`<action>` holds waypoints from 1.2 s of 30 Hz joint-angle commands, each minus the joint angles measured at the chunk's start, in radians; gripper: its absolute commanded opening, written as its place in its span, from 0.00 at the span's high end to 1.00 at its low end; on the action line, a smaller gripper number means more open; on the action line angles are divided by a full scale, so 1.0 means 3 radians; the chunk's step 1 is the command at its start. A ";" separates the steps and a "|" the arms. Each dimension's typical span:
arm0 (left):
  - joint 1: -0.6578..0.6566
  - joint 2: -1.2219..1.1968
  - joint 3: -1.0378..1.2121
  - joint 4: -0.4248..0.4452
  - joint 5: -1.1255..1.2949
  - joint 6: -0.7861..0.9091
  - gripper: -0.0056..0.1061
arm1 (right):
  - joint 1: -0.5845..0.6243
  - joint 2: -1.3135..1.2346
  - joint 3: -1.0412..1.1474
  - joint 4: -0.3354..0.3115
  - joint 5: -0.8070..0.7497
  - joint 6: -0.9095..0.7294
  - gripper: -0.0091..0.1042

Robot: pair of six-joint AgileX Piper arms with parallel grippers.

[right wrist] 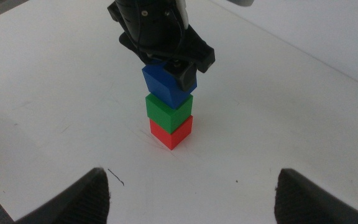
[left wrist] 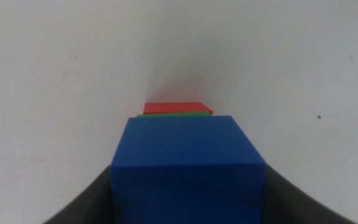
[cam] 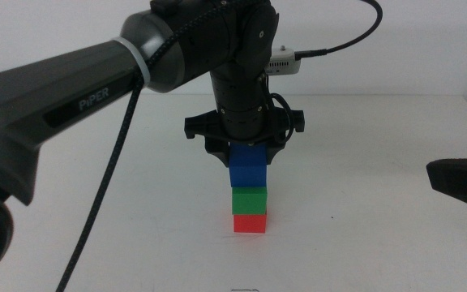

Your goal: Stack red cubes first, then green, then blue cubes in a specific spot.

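My left gripper (cam: 246, 156) is clamped on the blue cube (cam: 247, 169), sitting right on top of the green cube (cam: 249, 199), which rests on the red cube (cam: 249, 223) — straight above, maybe slightly twisted. Right gripper (right wrist: 191, 193) waits partly open, well off to the side of the stack.

The one thing standing on the white desk (cam: 363, 243) is the cube stack at its centre: the red cube (cam: 250, 223) at the base, the green cube (cam: 249, 200) on it, the blue cube (cam: 247, 169) on top. The left hand (cam: 247, 158) is clamped on the blue cube, and its arm fills the space from 9 to 12 o'clock above the stack (a black cable (cam: 108, 186) hangs down at 9 o'clock too). From 6 o'clock the desk lies bare up to the stack. At 3 o'clock it is bare as well, out to the right hand (cam: 460, 182) at the desk's edge, jaws partly open.
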State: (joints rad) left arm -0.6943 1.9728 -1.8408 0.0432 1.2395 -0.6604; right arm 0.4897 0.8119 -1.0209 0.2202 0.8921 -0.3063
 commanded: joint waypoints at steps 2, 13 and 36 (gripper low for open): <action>-0.0018 -0.0154 -0.0101 -0.0005 0.0201 -0.0059 0.96 | -0.0022 -0.0019 -0.0082 0.0008 -0.0227 -0.0020 0.32; -0.0018 -0.0054 -0.0101 -0.0006 0.0204 -0.0059 0.96 | -0.0022 -0.0019 -0.0082 0.0008 -0.0227 -0.0020 0.32; -0.0002 -0.0496 -0.0110 0.0097 -0.0006 0.0128 0.11 | -0.0022 -0.0019 -0.0082 0.0008 -0.0227 -0.0020 0.32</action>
State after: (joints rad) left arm -0.6949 1.9135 -1.8474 0.0500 1.2378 -0.6305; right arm 0.4897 0.8111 -1.0209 0.2202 0.8921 -0.3063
